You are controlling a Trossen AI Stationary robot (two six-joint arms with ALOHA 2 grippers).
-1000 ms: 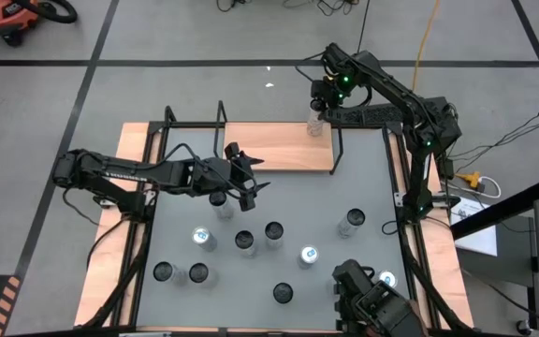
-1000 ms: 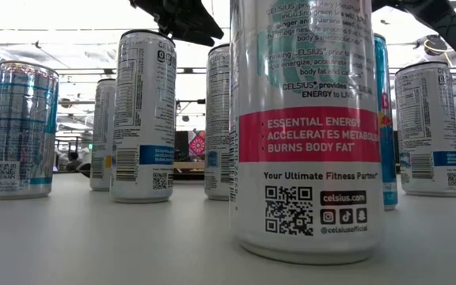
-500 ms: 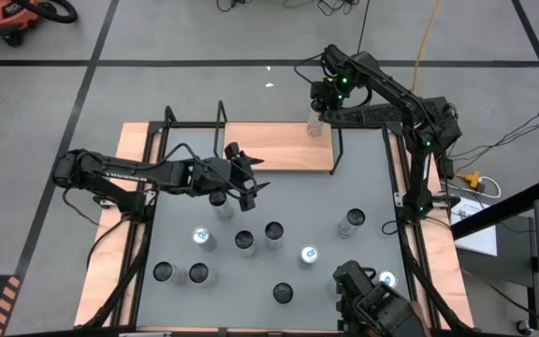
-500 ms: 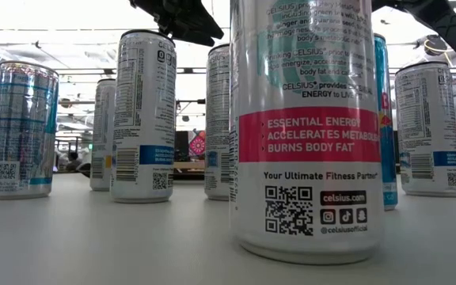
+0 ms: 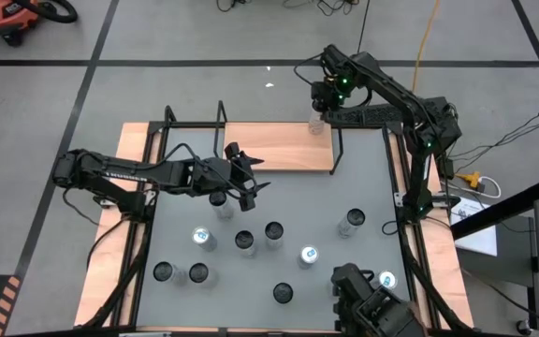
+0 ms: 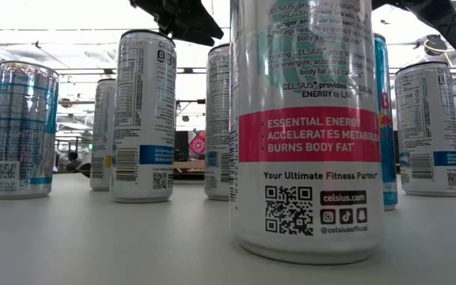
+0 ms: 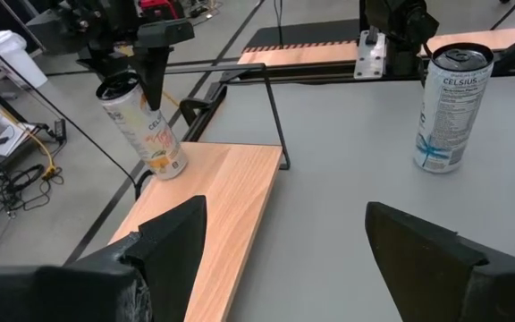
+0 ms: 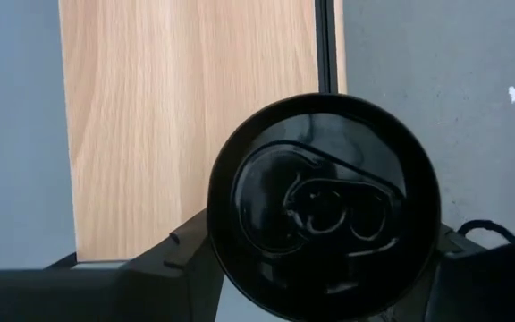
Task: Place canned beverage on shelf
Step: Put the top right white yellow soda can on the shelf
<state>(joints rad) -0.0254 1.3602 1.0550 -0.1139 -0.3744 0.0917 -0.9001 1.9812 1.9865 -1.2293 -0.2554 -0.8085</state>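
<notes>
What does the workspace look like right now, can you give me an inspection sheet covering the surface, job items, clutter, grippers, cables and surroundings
Surface: grey tabletop with wooden edges.
Job's things: light-wood shelf with black rod frame at the far edge; orange-labelled can tilted, its base on the shelf's end.
Clutter: at least ten other cans standing on the tabletop, e.g. one Celsius can.
Grippers: right gripper around the orange-labelled can's top; left gripper open, empty, above the tabletop beside the shelf.
Cables: yellow cable and dark cords on the floor.
Surroundings: taped grey floor, red vacuum, desk at right.
</notes>
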